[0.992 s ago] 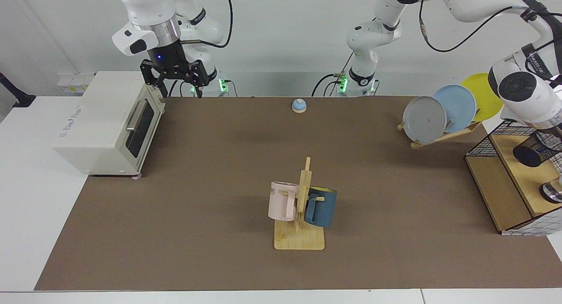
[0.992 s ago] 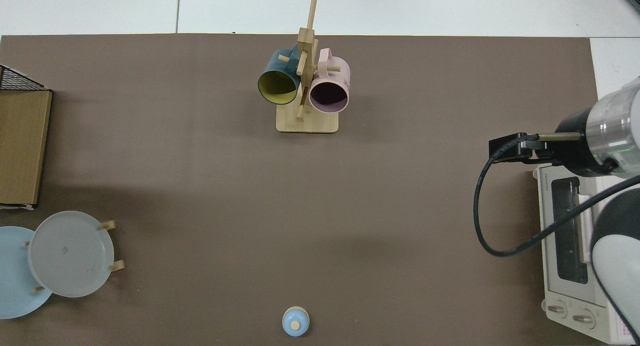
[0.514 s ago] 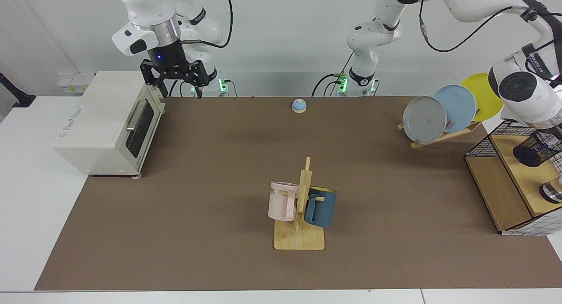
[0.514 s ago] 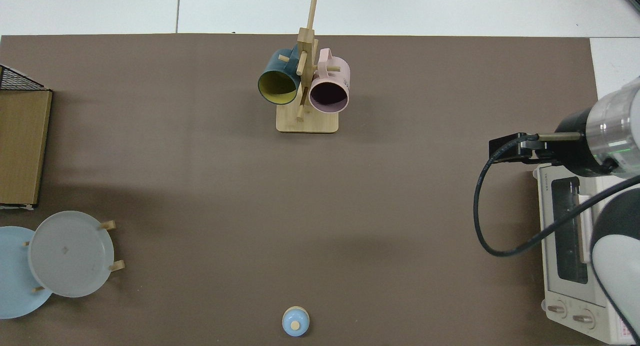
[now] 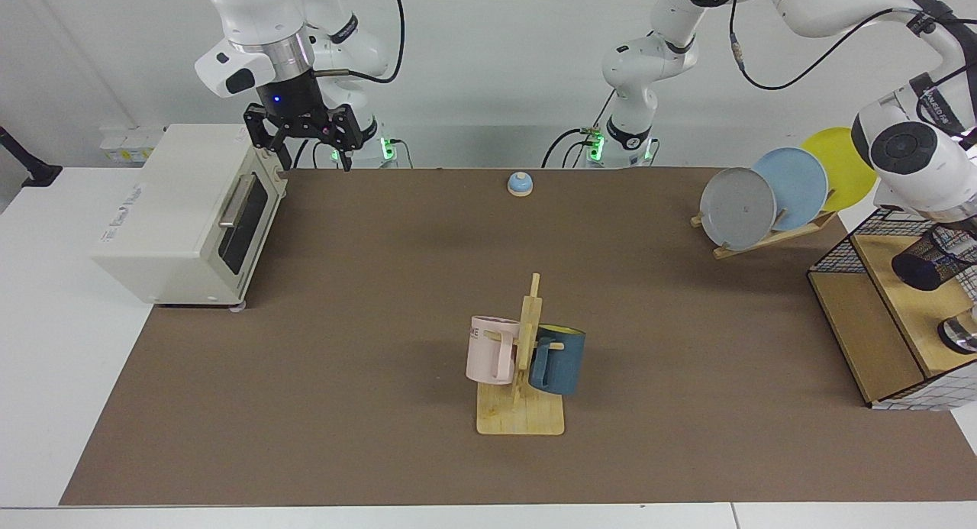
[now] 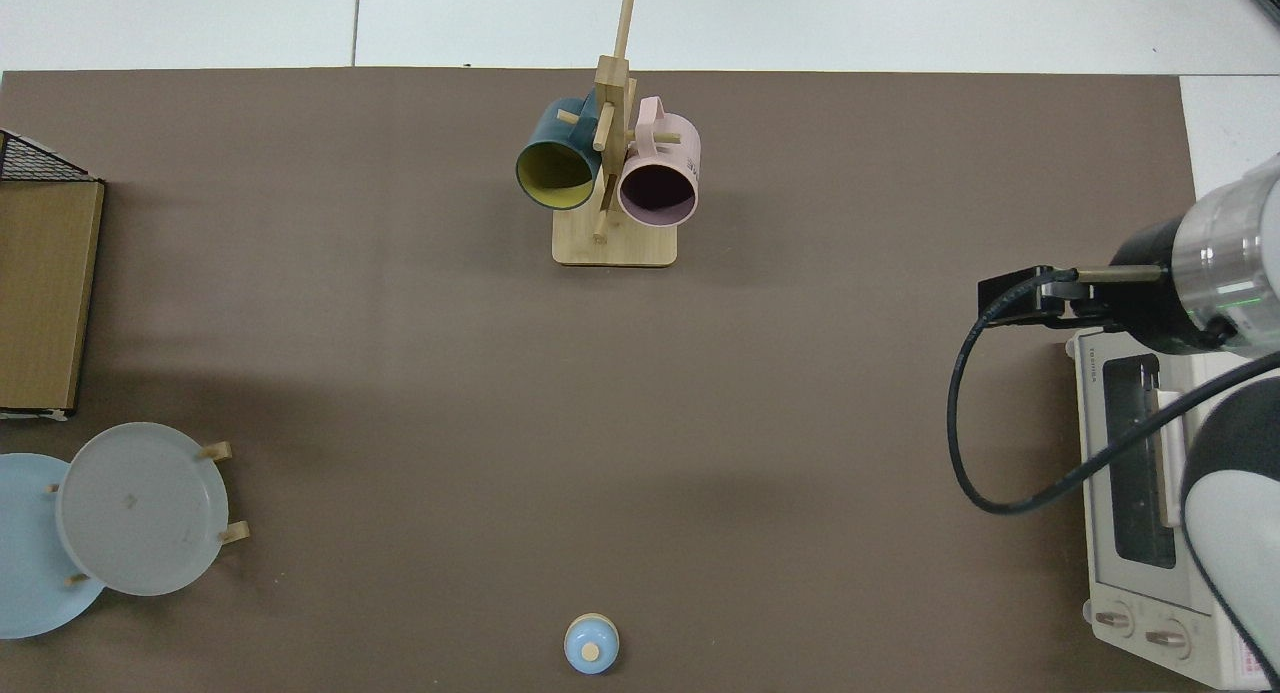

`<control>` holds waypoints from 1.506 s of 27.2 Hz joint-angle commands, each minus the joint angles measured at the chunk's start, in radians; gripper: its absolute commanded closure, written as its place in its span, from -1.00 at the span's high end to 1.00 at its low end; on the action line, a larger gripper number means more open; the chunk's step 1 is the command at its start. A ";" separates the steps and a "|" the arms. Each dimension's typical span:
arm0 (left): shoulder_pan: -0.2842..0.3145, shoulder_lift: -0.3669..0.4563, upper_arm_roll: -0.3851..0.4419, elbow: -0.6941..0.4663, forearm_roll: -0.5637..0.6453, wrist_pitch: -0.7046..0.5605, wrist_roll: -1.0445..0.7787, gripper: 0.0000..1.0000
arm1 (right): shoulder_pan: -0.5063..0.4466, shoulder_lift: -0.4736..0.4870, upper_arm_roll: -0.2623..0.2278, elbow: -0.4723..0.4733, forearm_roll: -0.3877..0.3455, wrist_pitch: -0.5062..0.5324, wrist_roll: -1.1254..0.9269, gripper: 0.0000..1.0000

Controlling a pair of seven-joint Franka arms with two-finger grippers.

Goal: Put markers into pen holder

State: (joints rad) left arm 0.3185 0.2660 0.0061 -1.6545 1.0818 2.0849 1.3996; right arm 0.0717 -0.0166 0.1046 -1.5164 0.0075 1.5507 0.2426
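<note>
Facing view shows the right end effector [image 5: 309, 143] hanging above the far corner of the desk [image 5: 382, 300], just over the white toaster oven [image 5: 187, 212], its two fingers spread apart and holding nothing; that arm waits. The left arm reaches from its base at the back to the wire-grid shelf [image 5: 885, 315] at the view's right edge, where the pen holder [image 5: 927, 260], a black mesh cup, sits tilted above the upper wooden board with its dark bottom turned toward the camera. The left end effector is at that cup but runs past the frame edge, so whether it is open or closed cannot be told. No marker can be made out. A small shiny round object [image 5: 960, 335] stands on the same board, nearer the camera. Mid-desk, a wooden mug tree [image 5: 523, 391] carries a pink mug [image 5: 490, 351] and a dark blue mug [image 5: 559, 359]. A plate rack [image 5: 771, 235] with grey, blue and yellow plates stands beside the shelf, and a small blue bell [image 5: 520, 183] sits at the far edge. Top view shows the right arm's wrist [image 6: 1160, 298] over the oven.
</note>
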 commanded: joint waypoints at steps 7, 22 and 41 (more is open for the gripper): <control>-0.048 -0.070 0.023 0.012 -0.045 -0.008 -0.004 0.70 | -0.013 0.004 0.007 0.009 0.017 0.011 0.012 0.99; -0.170 -0.166 0.017 0.053 -0.364 -0.100 -0.033 0.98 | -0.013 0.004 0.007 0.009 0.017 0.011 0.012 0.99; -0.237 -0.281 -0.080 0.033 -0.911 -0.471 -0.769 1.00 | -0.015 0.004 0.007 0.009 0.016 0.011 0.012 0.99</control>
State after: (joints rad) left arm 0.0936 0.0210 -0.0644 -1.5980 0.2463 1.6431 0.7493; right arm 0.0717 -0.0166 0.1045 -1.5164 0.0075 1.5507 0.2427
